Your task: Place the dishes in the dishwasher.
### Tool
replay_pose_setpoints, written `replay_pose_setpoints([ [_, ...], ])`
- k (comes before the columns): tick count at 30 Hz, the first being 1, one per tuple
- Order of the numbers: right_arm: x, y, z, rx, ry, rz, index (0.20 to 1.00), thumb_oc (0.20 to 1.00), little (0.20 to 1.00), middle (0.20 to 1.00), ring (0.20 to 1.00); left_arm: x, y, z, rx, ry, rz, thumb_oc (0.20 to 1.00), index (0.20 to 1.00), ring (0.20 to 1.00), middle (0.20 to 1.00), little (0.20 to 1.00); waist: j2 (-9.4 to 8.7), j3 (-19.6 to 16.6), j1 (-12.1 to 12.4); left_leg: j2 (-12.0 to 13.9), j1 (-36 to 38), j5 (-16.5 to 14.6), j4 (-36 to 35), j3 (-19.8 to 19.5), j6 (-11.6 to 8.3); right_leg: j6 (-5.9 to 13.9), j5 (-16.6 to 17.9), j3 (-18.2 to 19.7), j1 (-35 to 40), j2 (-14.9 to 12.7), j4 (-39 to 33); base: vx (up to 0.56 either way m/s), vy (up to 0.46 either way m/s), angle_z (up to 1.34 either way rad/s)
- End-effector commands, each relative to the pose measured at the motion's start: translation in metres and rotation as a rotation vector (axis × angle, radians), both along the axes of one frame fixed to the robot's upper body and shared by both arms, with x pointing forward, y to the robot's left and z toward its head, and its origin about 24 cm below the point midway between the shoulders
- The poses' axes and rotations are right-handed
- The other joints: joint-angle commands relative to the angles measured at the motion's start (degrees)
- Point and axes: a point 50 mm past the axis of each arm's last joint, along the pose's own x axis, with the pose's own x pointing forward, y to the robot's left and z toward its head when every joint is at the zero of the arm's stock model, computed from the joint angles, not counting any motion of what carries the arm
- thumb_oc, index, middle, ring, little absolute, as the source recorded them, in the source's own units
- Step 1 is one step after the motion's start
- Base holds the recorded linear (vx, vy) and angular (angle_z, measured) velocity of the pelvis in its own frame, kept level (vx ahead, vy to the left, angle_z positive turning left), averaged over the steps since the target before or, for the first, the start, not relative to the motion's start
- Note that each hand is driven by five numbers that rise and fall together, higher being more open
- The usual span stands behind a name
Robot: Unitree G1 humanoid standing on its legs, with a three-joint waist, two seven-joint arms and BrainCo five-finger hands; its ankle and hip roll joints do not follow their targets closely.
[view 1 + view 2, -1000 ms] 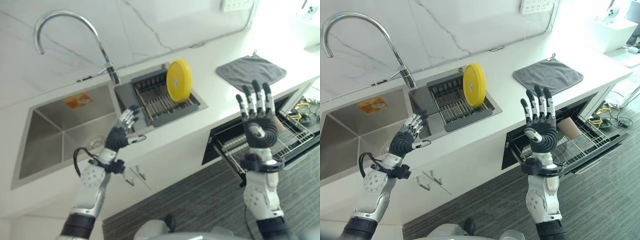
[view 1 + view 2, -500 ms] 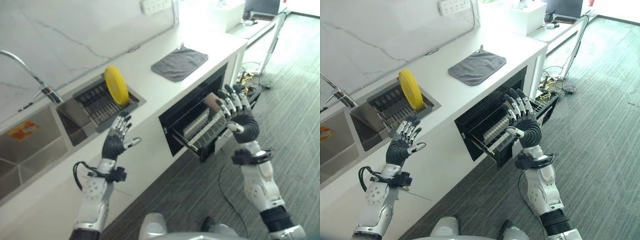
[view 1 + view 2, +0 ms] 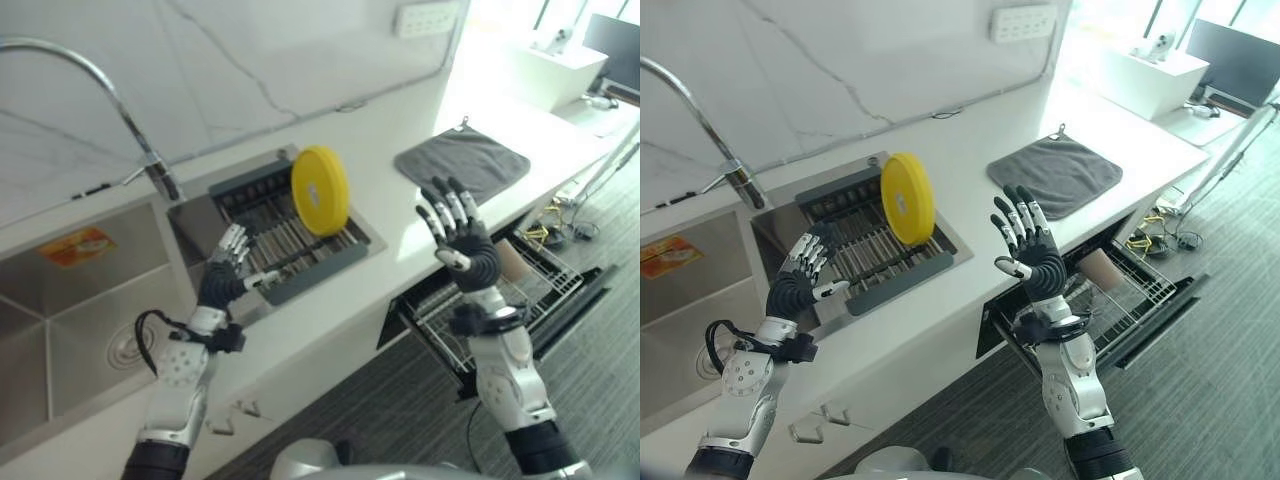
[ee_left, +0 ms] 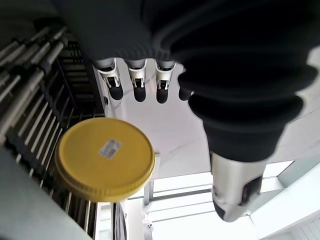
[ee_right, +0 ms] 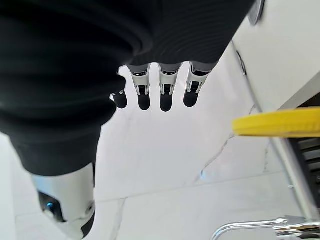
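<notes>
White marble-veined wall panelling is seen behind a long white table (image 3: 970, 150) into which a stainless steel sink (image 3: 90, 290) with a tall curved chrome tap (image 3: 120, 95) is set. A round yellow plastic plate (image 3: 320, 190) is stood on edge, upright, in a dark grey slatted drying rack (image 3: 290, 235) beside the sink basin. A square grey cloth mat (image 3: 1055, 175) is laid flat on the table, well apart from the rack, with a white wall socket strip (image 3: 1023, 22) mounted above it. Below the table edge, a black dishwasher (image 3: 1160, 320) is shown open, its wire basket (image 3: 1125, 295) pulled out with a light brown cup (image 3: 1100, 270) standing inside it. The left robot hand (image 3: 225, 275) is raised near the front of the rack, fingers straight and spread, holding nothing and apart from the plate. The right robot hand (image 3: 1030, 250) is lifted over the table edge above the dishwasher, between plate and mat, fingers likewise splayed and empty. Grey striped carpet (image 3: 1240, 400) is seen covering the floor.
</notes>
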Motion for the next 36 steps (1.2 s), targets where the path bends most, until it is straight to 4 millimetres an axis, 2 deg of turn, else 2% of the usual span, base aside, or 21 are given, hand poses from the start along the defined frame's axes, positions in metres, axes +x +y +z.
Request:
replay_pose_setpoints([
  [1,0.0031,-0.0009,0.0276,0.011,-0.147,0.038,1.000,1.000,1.000,1.000,1.000,-0.0079,0.0006,0.0285,0.036,-0.149,0.008,1.000,1.000,1.000,1.000,1.000,0.69,-0.18,-1.71,7.04,2.40,-0.96,-6.36,-5.82,-5.51,-1.84,6.57,-6.93,1.63,1.12,-30.16,0.06,-0.120,-0.10],
  [3,0.0045,-0.0026,0.0291,-0.001,-0.143,0.029,1.000,1.000,1.000,1.000,1.000,-0.0085,0.0008,0.0281,0.034,-0.150,0.009,1.000,1.000,1.000,1.000,1.000,0.04,-0.39,-1.01,8.16,1.93,-0.79,-5.83,-4.80,-6.76,-1.86,5.27,-8.87,4.46,0.99,-34.20,0.10,-0.210,0.25],
  [7,0.0049,-0.0035,0.0283,0.002,-0.130,-0.002,1.000,1.000,1.000,1.000,1.000,-0.0103,-0.0029,0.0264,0.016,-0.148,-0.002,1.000,1.000,1.000,1.000,1.000,-0.64,-1.20,-0.29,10.28,1.62,0.65,-5.71,-3.28,-8.96,-2.21,2.87,-11.93,10.44,3.01,-40.68,0.09,-0.161,0.66],
  [12,0.0031,-0.0023,0.0266,0.001,-0.117,-0.006,1.000,1.000,1.000,1.000,1.000,-0.0142,-0.0060,0.0228,0.028,-0.126,-0.006,1.000,1.000,1.000,1.000,1.000,-0.81,-2.09,-0.27,11.39,2.48,1.51,-6.90,-2.04,-10.53,-2.41,3.51,-13.33,13.95,3.73,-45.70,0.05,-0.054,-0.07],
  [18,0.0007,-0.0031,0.0234,0.005,-0.113,-0.009,1.000,1.000,1.000,1.000,1.000,-0.0149,-0.0055,0.0212,0.040,-0.118,-0.012,1.000,1.000,1.000,1.000,1.000,-0.53,-2.44,-0.89,11.76,3.09,2.06,-7.75,-1.40,-11.05,-2.33,4.09,-13.09,15.05,4.05,-47.21,-0.02,-0.005,-0.37],
  [30,-0.0006,-0.0064,0.0232,0.021,-0.117,-0.021,1.000,1.000,1.000,1.000,1.000,-0.0102,-0.0065,0.0232,0.053,-0.124,-0.014,1.000,1.000,1.000,1.000,1.000,-0.59,-2.86,-1.69,11.68,3.78,2.17,-8.53,0.07,-10.69,-1.54,4.57,-13.19,15.51,3.24,-47.53,-0.03,0.002,-0.01],
  [36,0.0064,-0.0045,0.0255,-0.180,-0.115,-0.078,1.000,1.000,1.000,1.000,1.000,-0.0077,-0.0070,0.0260,0.057,-0.128,-0.017,1.000,1.000,1.000,1.000,1.000,-0.86,-3.56,-0.82,12.34,3.49,2.78,-8.65,-0.02,-11.37,-2.05,4.38,-14.20,16.80,3.72,-48.68,-0.03,-0.034,0.08],
])
